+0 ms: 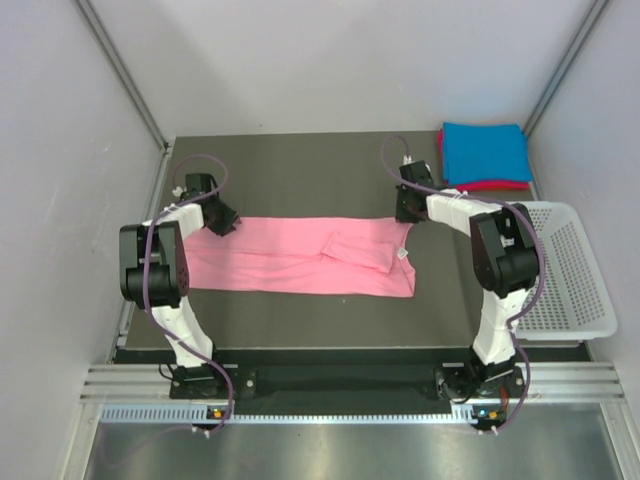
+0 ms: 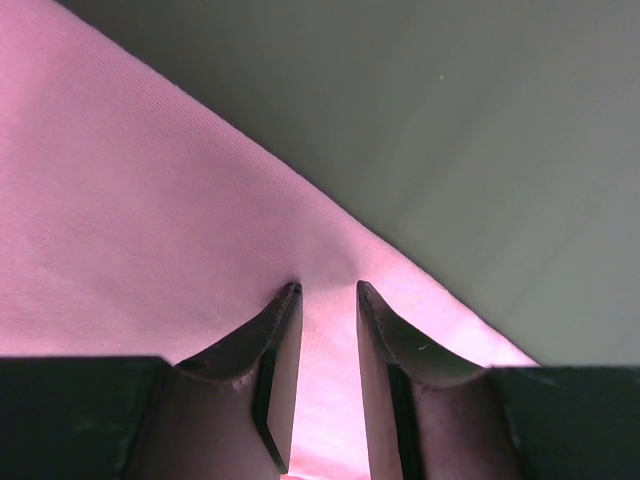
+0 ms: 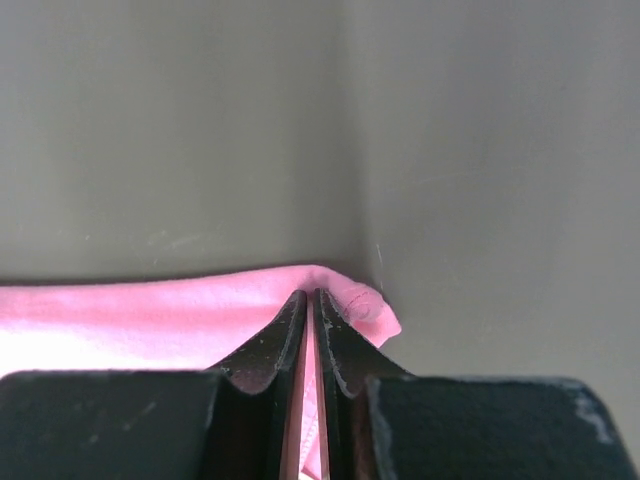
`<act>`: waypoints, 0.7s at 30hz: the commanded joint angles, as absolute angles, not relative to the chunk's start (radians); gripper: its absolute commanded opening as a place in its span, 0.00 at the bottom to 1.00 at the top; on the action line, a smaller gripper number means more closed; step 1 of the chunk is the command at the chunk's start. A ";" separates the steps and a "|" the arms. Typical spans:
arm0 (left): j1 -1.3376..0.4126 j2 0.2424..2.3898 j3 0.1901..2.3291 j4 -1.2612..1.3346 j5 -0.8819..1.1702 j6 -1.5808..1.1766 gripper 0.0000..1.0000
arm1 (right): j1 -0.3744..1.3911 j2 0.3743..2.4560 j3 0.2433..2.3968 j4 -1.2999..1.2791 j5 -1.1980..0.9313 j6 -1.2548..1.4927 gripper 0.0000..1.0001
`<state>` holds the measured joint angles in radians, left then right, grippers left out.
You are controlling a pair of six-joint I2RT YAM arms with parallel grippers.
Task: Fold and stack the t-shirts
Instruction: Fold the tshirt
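Two grippers are at the far edge of the pink t-shirt (image 1: 300,262), spread flat between them: the left gripper (image 2: 328,300) holds nothing between part-parted fingers over the cloth, the right gripper (image 3: 312,300) is clamped tight on a far corner. Beyond the right gripper lies the folded blue t-shirt (image 1: 485,152) atop the magenta-red t-shirt (image 1: 500,185).

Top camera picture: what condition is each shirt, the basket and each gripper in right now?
pink t-shirt: lying flat, folded into a long band, held at the far right corner only.
blue t-shirt: folded, stacked on top.
magenta-red t-shirt: folded, under the blue one.
white mesh basket: upright, looks empty.
left gripper: part closed, over the pink cloth, holding nothing.
right gripper: shut on the pink cloth's corner.
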<state>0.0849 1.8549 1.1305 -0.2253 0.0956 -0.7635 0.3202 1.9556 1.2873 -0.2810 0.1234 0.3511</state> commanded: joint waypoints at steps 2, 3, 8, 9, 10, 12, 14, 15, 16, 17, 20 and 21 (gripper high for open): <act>0.091 1.824 1.178 -0.262 0.103 -0.758 0.34 | 0.290 1.999 1.333 -0.290 0.181 0.339 0.07; 0.091 1.815 1.196 -0.281 0.071 -0.741 0.34 | 0.290 2.005 1.345 -0.291 0.187 0.334 0.07; 0.086 1.747 1.270 -0.282 0.148 -0.672 0.34 | 0.290 2.019 1.373 -0.298 0.152 0.321 0.06; 0.081 1.741 1.273 -0.281 0.184 -0.658 0.34 | 0.290 2.011 1.374 -0.298 0.140 0.319 0.08; 0.068 1.733 1.287 -0.282 0.227 -0.650 0.34 | 0.290 2.005 1.384 -0.301 0.132 0.318 0.08; 0.051 1.709 1.292 -0.307 0.268 -0.631 0.34 | 0.290 1.974 1.394 -0.308 0.112 0.299 0.11; 0.034 1.672 1.279 -0.314 0.346 -0.629 0.34 | 0.288 1.950 1.411 -0.314 0.097 0.284 0.13; 0.029 1.655 1.269 -0.313 0.374 -0.635 0.34 | 0.287 1.925 1.429 -0.334 0.078 0.278 0.15; 0.014 1.638 1.240 -0.305 0.406 -0.638 0.34 | 0.285 1.915 1.439 -0.347 0.068 0.273 0.17; 0.003 1.600 1.223 -0.299 0.452 -0.640 0.34 | 0.284 1.905 1.446 -0.359 0.060 0.267 0.18; -0.049 1.531 1.160 -0.282 0.521 -0.621 0.35 | 0.270 1.864 1.442 -0.385 0.028 0.261 0.20; -0.061 1.517 1.146 -0.285 0.578 -0.595 0.35 | 0.268 1.847 1.428 -0.390 0.019 0.259 0.21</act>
